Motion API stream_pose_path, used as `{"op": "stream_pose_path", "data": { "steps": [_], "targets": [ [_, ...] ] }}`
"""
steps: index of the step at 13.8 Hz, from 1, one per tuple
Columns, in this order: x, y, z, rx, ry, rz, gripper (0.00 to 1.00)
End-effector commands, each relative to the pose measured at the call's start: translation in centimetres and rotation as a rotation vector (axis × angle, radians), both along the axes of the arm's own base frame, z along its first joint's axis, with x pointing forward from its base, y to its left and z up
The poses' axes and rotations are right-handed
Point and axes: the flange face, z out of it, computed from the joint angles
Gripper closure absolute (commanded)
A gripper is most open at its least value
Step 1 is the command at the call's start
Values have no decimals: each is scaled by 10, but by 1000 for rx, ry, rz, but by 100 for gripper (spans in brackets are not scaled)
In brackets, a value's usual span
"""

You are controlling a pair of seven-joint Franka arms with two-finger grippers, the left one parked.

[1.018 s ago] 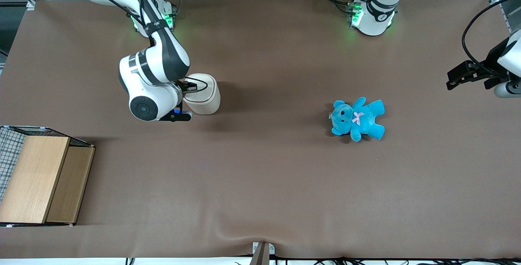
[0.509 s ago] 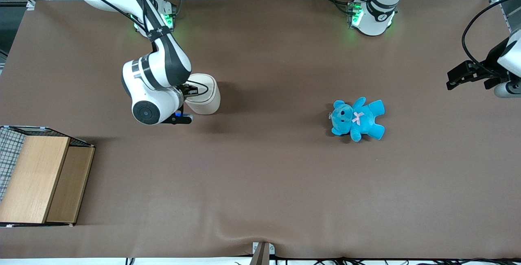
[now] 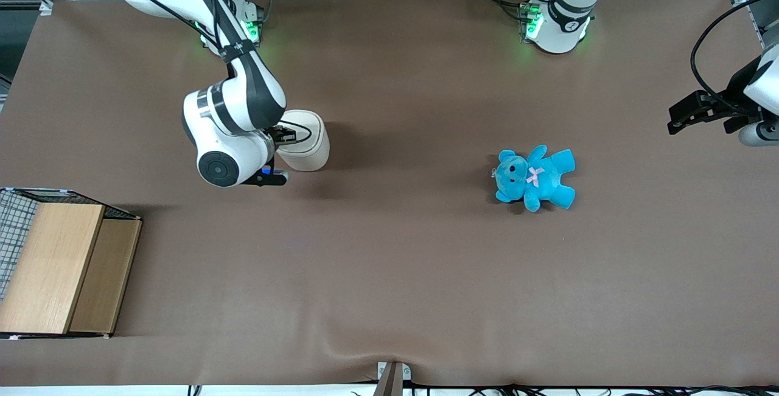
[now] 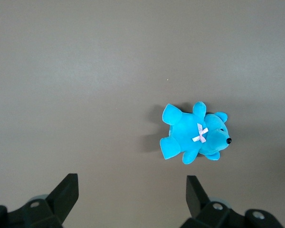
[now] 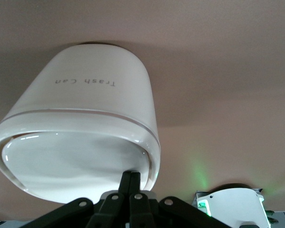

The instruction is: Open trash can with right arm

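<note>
The trash can (image 3: pixel 309 139) is a small cream-white bin standing upright on the brown table, with its flat lid (image 5: pixel 71 164) down. It fills the right wrist view (image 5: pixel 92 102), where the words "Trash Can" show on its wall. The right arm (image 3: pixel 234 110) reaches down over the can from the working arm's end. My gripper (image 3: pixel 281 138) is at the lid's rim. In the right wrist view the gripper (image 5: pixel 130 179) is shut, its two fingertips pressed together with nothing between them, and they touch the lid's edge.
A blue teddy (image 3: pixel 534 177) lies toward the parked arm's end of the table and also shows in the left wrist view (image 4: pixel 195 135). A wooden box with wire mesh (image 3: pixel 58 265) stands at the working arm's end, nearer the front camera than the can.
The right arm's wrist has moved down slightly, beside the trash can, then held still. The can and its lid have not moved.
</note>
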Motion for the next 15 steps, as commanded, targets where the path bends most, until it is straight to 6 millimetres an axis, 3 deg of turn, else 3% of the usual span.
{"op": "stream_pose_path", "data": {
  "steps": [1, 5, 7, 9, 11, 15],
  "targets": [
    [1, 0, -30, -14, 19, -24, 100],
    [1, -1, -34, -17, 23, -26, 100],
    [4, -5, -17, -6, 15, -31, 100],
    [10, -18, 10, 14, 1, -43, 100],
    [16, -24, 49, 28, -25, -53, 100],
    [42, -43, 143, 16, -61, -97, 100]
  ]
}}
